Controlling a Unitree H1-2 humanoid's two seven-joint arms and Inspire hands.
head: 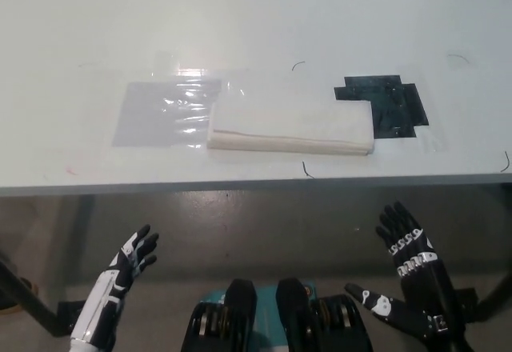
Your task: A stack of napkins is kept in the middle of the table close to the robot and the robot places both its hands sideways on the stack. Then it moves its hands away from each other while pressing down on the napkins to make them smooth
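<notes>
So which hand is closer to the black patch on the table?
Right. The right hand hangs below the table edge, almost under the black patch. The left hand is low too, far off to the left.

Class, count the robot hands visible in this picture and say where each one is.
2. The white left hand is at lower left, below the table edge; the black right hand is at lower right, also below it.

You've got one view only: head cam, up high, aimed steeply down over the table's (256,16) near edge. Table fills the upper half of the frame, floor below the near edge fills the lower half. No second view to overlap with.
</notes>
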